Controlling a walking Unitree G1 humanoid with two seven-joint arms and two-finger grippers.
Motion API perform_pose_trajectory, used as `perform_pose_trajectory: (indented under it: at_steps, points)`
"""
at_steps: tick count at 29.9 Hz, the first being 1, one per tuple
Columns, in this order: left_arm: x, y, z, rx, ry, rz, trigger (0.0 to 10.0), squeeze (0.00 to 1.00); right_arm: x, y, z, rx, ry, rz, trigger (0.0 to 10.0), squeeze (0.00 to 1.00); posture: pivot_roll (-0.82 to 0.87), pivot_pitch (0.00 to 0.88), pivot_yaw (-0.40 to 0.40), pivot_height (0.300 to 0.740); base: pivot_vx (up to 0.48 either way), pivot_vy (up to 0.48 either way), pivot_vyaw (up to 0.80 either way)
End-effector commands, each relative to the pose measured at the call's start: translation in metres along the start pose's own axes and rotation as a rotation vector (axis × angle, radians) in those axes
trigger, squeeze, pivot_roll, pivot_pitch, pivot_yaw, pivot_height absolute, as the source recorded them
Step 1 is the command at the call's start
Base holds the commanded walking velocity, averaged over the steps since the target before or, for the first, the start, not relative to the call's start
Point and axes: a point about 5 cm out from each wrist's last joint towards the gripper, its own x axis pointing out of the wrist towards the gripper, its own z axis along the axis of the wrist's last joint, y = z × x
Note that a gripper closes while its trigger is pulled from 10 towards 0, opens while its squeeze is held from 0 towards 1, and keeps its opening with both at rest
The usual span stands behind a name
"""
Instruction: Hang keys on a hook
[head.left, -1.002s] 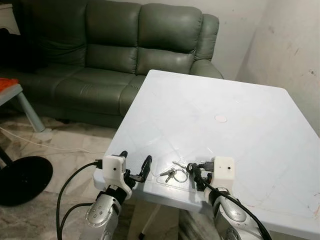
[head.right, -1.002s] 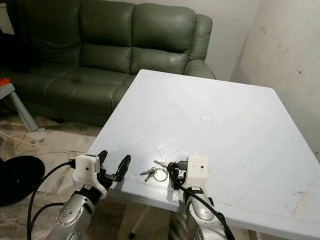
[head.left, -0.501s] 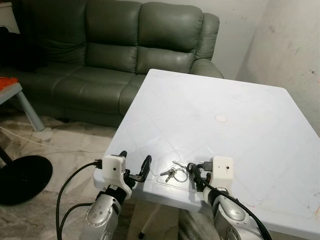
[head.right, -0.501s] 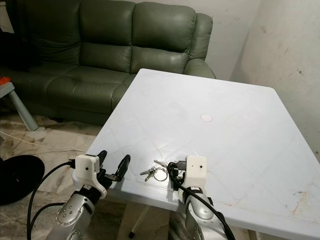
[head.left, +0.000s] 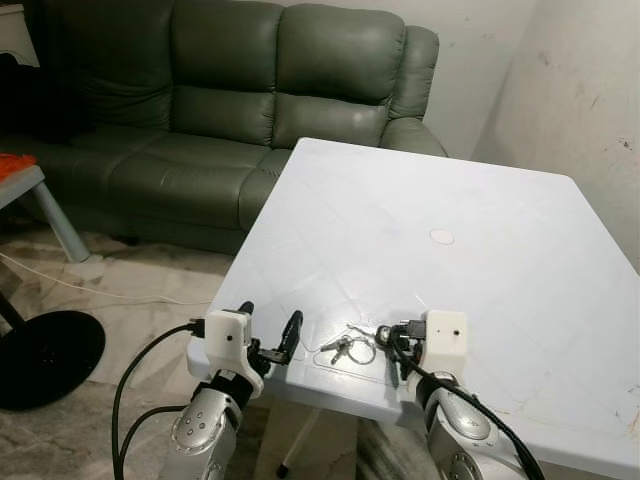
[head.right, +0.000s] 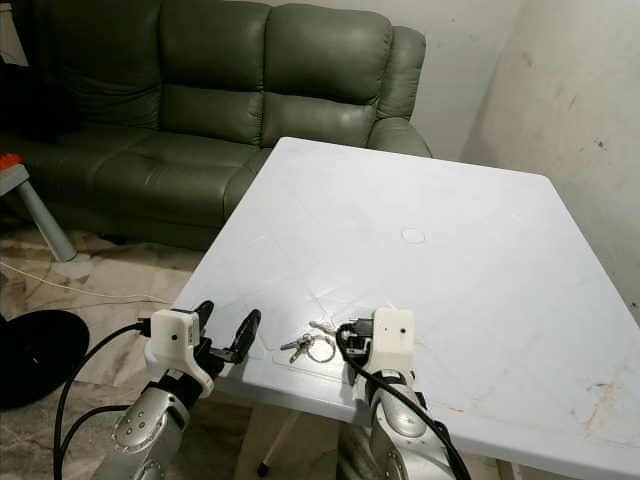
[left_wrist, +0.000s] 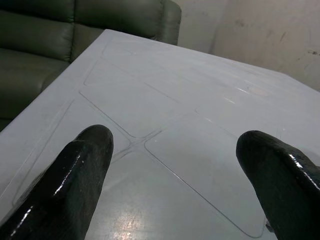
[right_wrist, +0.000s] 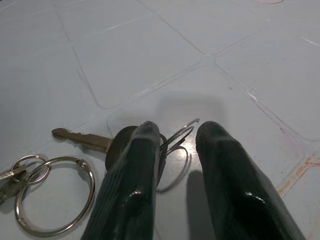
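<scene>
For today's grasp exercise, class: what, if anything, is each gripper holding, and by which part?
The right gripper is partly open around a thin wire ring beside the black-headed key of the keys; it is holding nothing. The left gripper is open, holding nothing.
</scene>
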Motion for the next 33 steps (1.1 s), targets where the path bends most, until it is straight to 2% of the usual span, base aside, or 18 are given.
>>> perform_pose_trajectory:
  at_steps: [1,18,19,20,21,26,27,28,29,31,32,33]
  points:
    - [0.0012,-0.0018,0.0039,0.014,-0.013,-0.003,10.0,0.0,-0.0013,0.0079,0.0056,0.03,-0.019,0.014,0.0,0.0,0.0,0.025,-0.079,0.74,0.0,0.0,0.0]
    - [0.0014,-0.0012,0.0052,0.015,-0.02,0.004,10.0,0.0,-0.0013,0.0071,0.0051,0.007,-0.021,0.027,0.0,0.0,0.01,0.017,-0.085,0.74,0.0,0.0,0.0]
    - [0.0016,-0.0014,0.0052,0.015,-0.021,0.003,10.0,0.0,-0.0009,0.0068,0.0052,-0.004,-0.023,0.027,2.1,0.0,0.01,0.013,-0.086,0.74,0.0,0.0,0.0]
    - [0.0017,-0.0015,0.005,0.015,-0.02,0.003,10.0,0.0,-0.0007,0.0065,0.0053,-0.011,-0.025,0.027,2.1,0.0,0.01,0.013,-0.086,0.74,0.0,0.0,0.0]
    - [0.0018,-0.0017,0.005,0.015,-0.021,0.003,10.0,0.0,-0.0001,0.0066,0.0053,-0.022,-0.03,0.034,10.0,0.0,0.01,0.013,-0.086,0.74,0.0,0.0,0.0]
    - [0.002,-0.002,0.0049,0.013,-0.022,0.001,10.0,0.0,0.002,0.0064,0.0021,-0.027,0.0,0.04,10.0,0.0,0.01,0.007,-0.087,0.74,0.0,0.0,0.0]
    - [0.0022,-0.0023,0.0046,0.014,-0.022,0.0,10.0,0.0,0.0024,0.0048,0.0027,0.016,-0.007,0.035,10.0,0.6,0.01,0.005,-0.086,0.74,0.0,0.0,0.0]
    - [0.0022,-0.0023,0.0046,0.014,-0.022,0.0,10.0,0.0,0.0024,0.004,0.003,0.025,-0.007,0.028,10.0,0.6,0.01,0.005,-0.086,0.74,0.0,0.0,0.0]
    - [0.0024,-0.0024,0.0048,0.014,-0.022,-0.001,10.0,0.0,0.0028,0.0033,0.0033,0.021,-0.009,0.023,10.0,1.0,0.01,0.004,-0.087,0.74,0.0,0.0,0.0]
    - [0.0026,-0.0024,0.0052,0.014,-0.024,-0.001,10.0,0.0,0.0041,0.0041,0.002,-0.015,0.022,0.024,10.0,1.0,0.01,0.004,-0.087,0.74,0.0,0.0,0.0]
    - [0.0027,-0.0024,0.0052,0.014,-0.024,-0.001,10.0,0.0,0.0045,0.0047,0.0015,-0.015,0.029,0.026,10.0,0.33,0.01,0.006,-0.086,0.74,0.0,0.0,0.0]
    - [0.0029,-0.0022,0.0054,0.015,-0.024,-0.001,10.0,0.0,0.0049,0.0056,0.0017,-0.016,0.027,0.026,10.0,0.0,0.01,0.008,-0.087,0.74,0.0,0.0,0.0]
